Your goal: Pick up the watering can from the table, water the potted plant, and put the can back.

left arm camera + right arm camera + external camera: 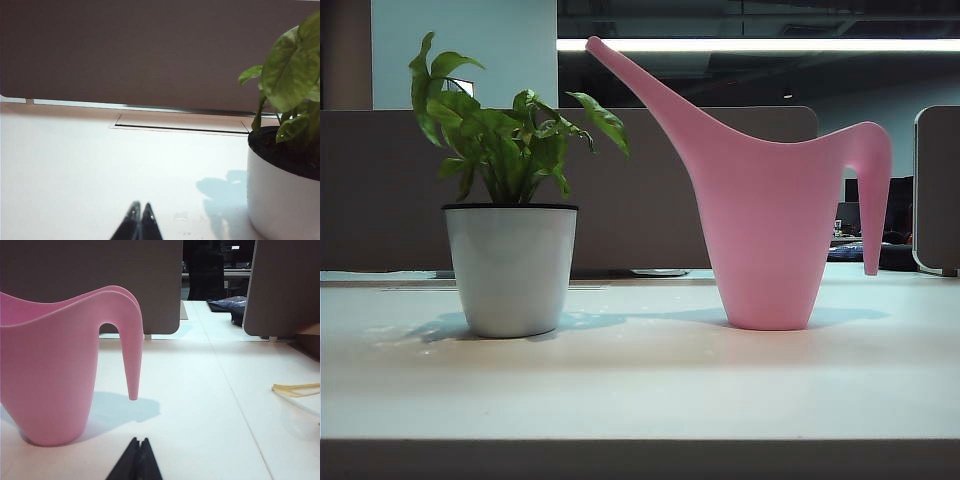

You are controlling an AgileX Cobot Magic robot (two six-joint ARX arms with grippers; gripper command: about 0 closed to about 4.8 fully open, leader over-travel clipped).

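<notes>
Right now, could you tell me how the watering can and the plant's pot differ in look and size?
The watering can is pink; the pot is white with a black rim. The can stands taller than the pot. The can has a long spout rising toward the plant and a thin handle; the pot is plain. Both taper downward and stand upright on the table, apart.

Each wrist view shows a claw, left (139, 220) and right (139, 457), as two slim, glossy black tapered fingertips.
</notes>
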